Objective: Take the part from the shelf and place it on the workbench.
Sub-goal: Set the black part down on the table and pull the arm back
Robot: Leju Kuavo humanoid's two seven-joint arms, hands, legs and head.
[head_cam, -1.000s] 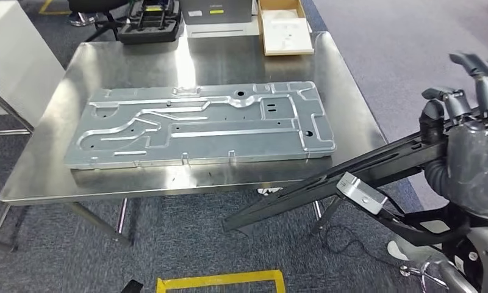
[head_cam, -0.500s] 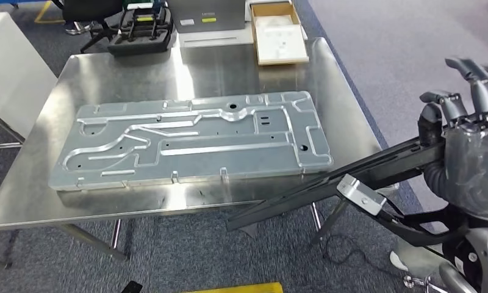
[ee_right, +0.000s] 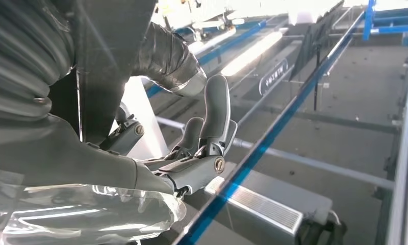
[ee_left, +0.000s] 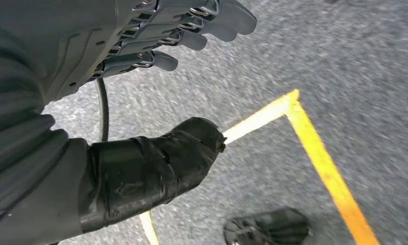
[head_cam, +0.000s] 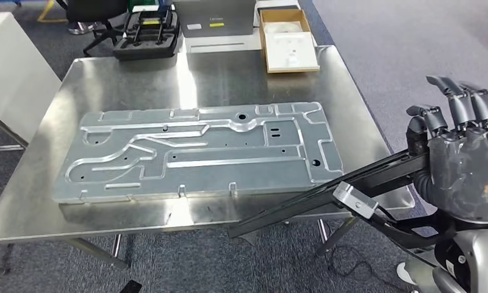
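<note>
We see a grey carpeted floor (head_cam: 412, 49) around a stainless steel tabletop (head_cam: 217, 73). On the tabletop lies a large flat grey metal plate (head_cam: 199, 152) with raised ribs and holes; it covers most of the near half and lies flat. Beyond the far edge we see a black case (head_cam: 147, 35), a grey box (head_cam: 216, 18) and an open cardboard box (head_cam: 289, 43).

The part (head_cam: 327, 192), a long black frame, slants across the near right corner of the tabletop, above its edge. The right robot hand (head_cam: 464, 159) grips the part, with the fingers (head_cam: 461, 101) raised and partly curled.

In the left wrist view, the left robot hand (ee_left: 156, 76) hangs over the floor and a yellow tape line (ee_left: 319, 158). Its fingers are spread and it holds nothing.
</note>
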